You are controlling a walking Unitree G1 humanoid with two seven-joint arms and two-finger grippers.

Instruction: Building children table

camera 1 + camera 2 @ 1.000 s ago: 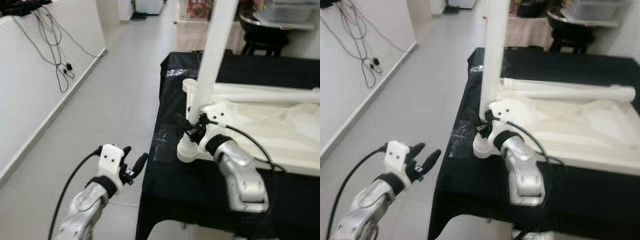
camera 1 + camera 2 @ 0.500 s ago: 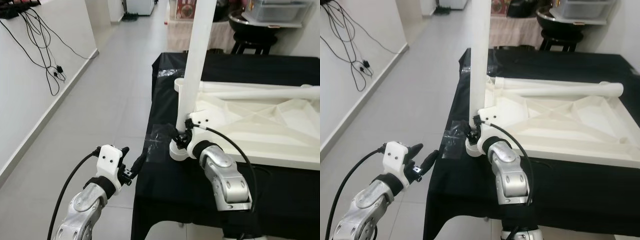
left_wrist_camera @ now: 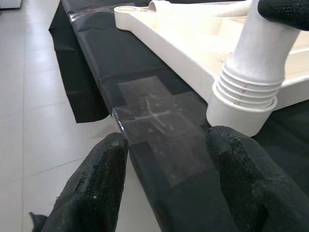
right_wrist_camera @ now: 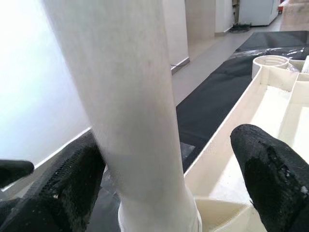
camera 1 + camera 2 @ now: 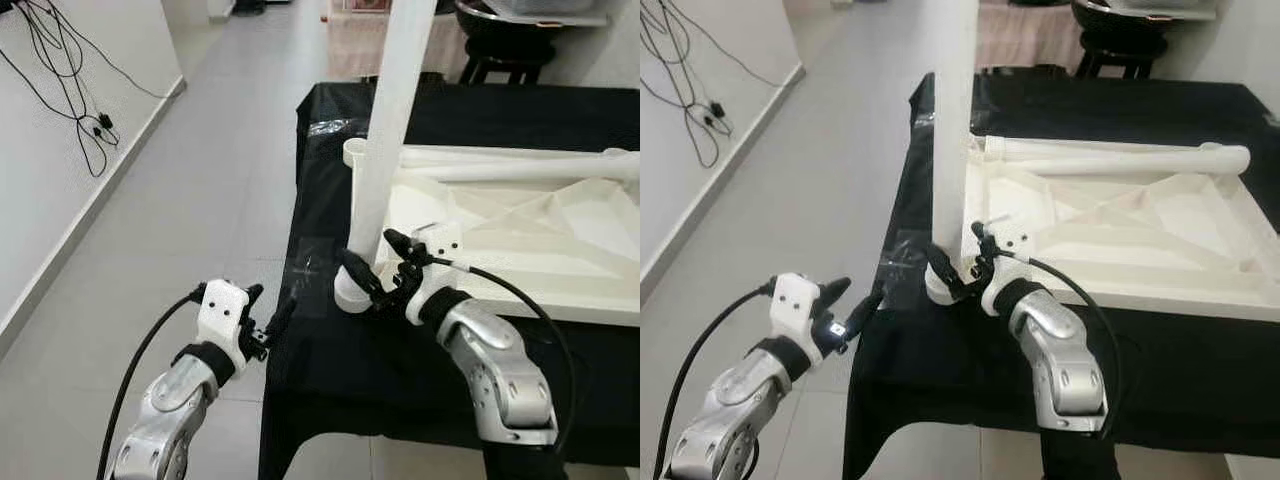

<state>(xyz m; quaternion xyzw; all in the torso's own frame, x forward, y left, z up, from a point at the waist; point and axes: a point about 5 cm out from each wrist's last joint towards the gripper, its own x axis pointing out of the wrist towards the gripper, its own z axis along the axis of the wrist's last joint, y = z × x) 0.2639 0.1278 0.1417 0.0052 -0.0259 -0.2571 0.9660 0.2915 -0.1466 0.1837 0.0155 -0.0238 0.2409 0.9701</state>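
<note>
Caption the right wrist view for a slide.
Right hand open around the upright white table leg at the upturned tabletop's corner.

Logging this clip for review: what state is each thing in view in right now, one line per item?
Table top: upside down on the black cloth.
Upright table leg: standing in the near-left corner socket.
Loose table leg: lying across the far side of the table top.
Right gripper: open, fingers either side of the upright leg's base.
Left gripper: open, beside the cloth's edge, holding nothing.

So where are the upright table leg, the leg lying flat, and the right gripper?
upright table leg (image 5: 952,120), right eye view, mid-shaft.
leg lying flat (image 5: 1120,156), right eye view, mid-length.
right gripper (image 5: 958,258), right eye view, between fingertips.
</note>
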